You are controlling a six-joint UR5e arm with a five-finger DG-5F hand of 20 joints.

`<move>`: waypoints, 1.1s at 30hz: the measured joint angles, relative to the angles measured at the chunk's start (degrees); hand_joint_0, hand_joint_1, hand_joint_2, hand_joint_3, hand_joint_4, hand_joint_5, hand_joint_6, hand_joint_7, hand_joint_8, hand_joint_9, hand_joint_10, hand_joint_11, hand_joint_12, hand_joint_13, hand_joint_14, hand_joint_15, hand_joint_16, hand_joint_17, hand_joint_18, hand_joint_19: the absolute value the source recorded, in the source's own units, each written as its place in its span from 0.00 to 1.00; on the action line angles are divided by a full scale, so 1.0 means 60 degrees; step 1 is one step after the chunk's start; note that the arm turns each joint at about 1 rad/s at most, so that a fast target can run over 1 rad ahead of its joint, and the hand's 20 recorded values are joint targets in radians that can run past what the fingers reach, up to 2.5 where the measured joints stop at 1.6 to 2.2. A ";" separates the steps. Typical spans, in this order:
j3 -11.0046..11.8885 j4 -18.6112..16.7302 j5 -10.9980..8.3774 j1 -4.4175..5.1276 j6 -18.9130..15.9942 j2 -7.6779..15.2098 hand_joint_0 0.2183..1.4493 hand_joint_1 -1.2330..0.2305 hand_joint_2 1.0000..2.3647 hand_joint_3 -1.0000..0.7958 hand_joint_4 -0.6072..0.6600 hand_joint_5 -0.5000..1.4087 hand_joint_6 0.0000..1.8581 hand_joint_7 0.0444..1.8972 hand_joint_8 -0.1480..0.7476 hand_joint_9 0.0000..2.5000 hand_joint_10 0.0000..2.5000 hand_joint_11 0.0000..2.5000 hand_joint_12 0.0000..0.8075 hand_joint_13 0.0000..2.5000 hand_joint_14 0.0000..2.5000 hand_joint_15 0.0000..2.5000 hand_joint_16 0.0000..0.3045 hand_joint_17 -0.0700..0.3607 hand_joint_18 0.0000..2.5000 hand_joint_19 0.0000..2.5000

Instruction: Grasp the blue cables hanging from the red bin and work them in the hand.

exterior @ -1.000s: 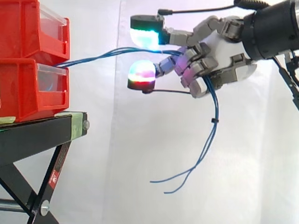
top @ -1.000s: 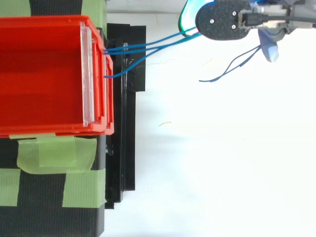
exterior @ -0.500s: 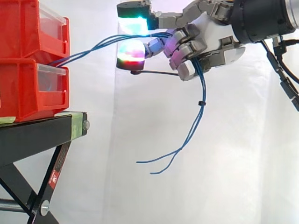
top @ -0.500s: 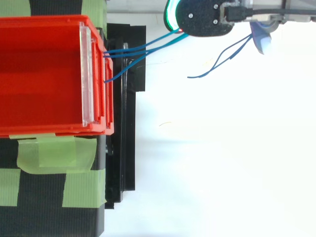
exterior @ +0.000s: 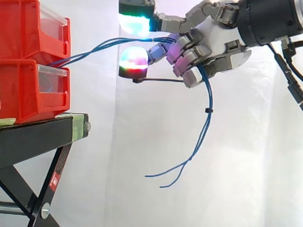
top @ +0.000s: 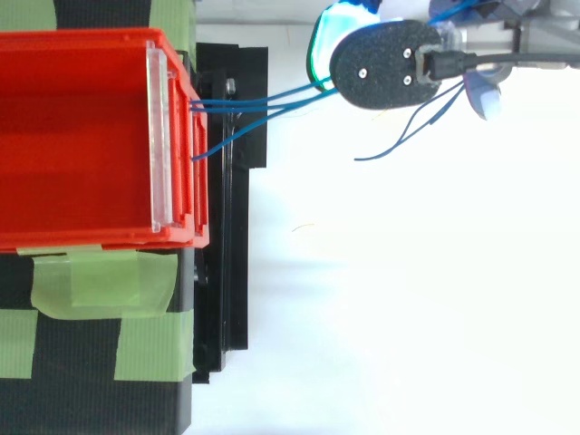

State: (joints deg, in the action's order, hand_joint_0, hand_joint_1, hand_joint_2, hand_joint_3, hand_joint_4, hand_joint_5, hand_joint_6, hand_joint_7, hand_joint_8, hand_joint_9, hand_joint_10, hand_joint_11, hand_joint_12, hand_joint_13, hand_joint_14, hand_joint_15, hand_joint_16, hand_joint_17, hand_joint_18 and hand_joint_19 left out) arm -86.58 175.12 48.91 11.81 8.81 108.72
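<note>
Several thin blue cables (exterior: 99, 47) run from the gap between the stacked red bins (exterior: 33, 61) up and right into my hand (exterior: 213, 40). The hand sits high at the right of the side view, its fingers curled round the cables. Below the hand the cables (exterior: 204, 127) hang in a curve, bound by a small black tie, and their loose ends splay out lower down. Two glowing fingertip pads (exterior: 135, 64) reach left toward the bins, one above the cables and one below. From above, the cables (top: 263, 101) leave the bin (top: 82, 136) front and pass under the hand (top: 385, 68).
The bins stand on a black stand (exterior: 42, 137) with green tape (top: 100, 285) on its top. A white curtain hangs behind, and the floor under the hand is white.
The hand rose and shifted left toward the bins, then came down a little and eased right. The hanging cable ends swung with it. The grip on the cables held.
</note>
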 measured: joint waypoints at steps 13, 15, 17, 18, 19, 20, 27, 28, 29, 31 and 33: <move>0.0002 -0.0048 0.0086 0.0006 0.0032 -0.0003 0.57 0.38 0.01 0.26 0.66 0.34 0.30 0.63 0.73 0.77 1.00 1.00 0.87 0.83 1.00 0.83 0.69 0.53 0.97 0.31; 0.0002 -0.0089 0.0084 0.0007 0.0035 -0.0006 0.57 0.38 0.01 0.26 0.67 0.34 0.30 0.63 0.73 0.77 1.00 1.00 0.87 0.83 1.00 0.83 0.69 0.53 0.97 0.31; 0.0002 -0.0112 0.0082 0.0008 0.0033 -0.0004 0.57 0.38 0.01 0.25 0.66 0.34 0.31 0.63 0.73 0.77 1.00 1.00 0.87 0.83 1.00 0.83 0.69 0.53 0.97 0.31; 0.0002 -0.0117 0.0082 0.0008 0.0029 -0.0003 0.57 0.38 0.01 0.25 0.67 0.34 0.31 0.63 0.73 0.77 1.00 1.00 0.87 0.83 1.00 0.83 0.69 0.53 0.97 0.31; 0.0002 -0.0120 0.0082 0.0011 0.0023 -0.0003 0.57 0.38 0.01 0.25 0.67 0.34 0.31 0.63 0.73 0.77 1.00 1.00 0.87 0.83 1.00 0.83 0.69 0.53 0.97 0.31; 0.0002 -0.0121 0.0081 0.0017 0.0019 -0.0003 0.57 0.39 0.01 0.23 0.67 0.34 0.31 0.63 0.73 0.77 1.00 1.00 0.87 0.83 1.00 0.83 0.69 0.53 0.97 0.31; 0.0000 -0.0123 0.0073 0.0159 -0.0295 0.0000 0.47 0.39 0.01 0.14 0.68 0.34 0.29 0.64 0.73 0.77 1.00 1.00 0.87 0.83 1.00 0.83 0.69 0.53 0.97 0.31; -0.0001 -0.0119 0.0068 0.0189 -0.0364 -0.0001 0.47 0.39 0.01 0.14 0.68 0.34 0.29 0.64 0.73 0.77 1.00 1.00 0.87 0.83 1.00 0.83 0.69 0.53 0.97 0.31; -0.0002 -0.0113 0.0067 0.0209 -0.0404 0.0001 0.47 0.40 0.01 0.13 0.69 0.34 0.28 0.65 0.73 0.77 1.00 1.00 0.87 0.83 1.00 0.83 0.69 0.53 0.97 0.31; -0.0002 -0.0087 0.0067 0.0245 -0.0461 0.0003 0.46 0.40 0.01 0.12 0.68 0.34 0.28 0.65 0.73 0.77 1.00 1.00 0.87 0.83 1.00 0.83 0.69 0.53 0.97 0.31; -0.0001 -0.0026 0.0071 0.0265 -0.0484 0.0004 0.46 0.39 0.01 0.14 0.69 0.34 0.28 0.65 0.73 0.77 1.00 1.00 0.87 0.83 1.00 0.83 0.69 0.53 0.97 0.31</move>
State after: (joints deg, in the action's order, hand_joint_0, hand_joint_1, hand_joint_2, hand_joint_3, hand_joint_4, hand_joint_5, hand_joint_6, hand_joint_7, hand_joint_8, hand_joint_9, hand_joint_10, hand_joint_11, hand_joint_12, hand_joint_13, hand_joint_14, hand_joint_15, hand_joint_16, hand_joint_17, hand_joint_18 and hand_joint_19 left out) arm -86.59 174.96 49.33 13.40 5.91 108.75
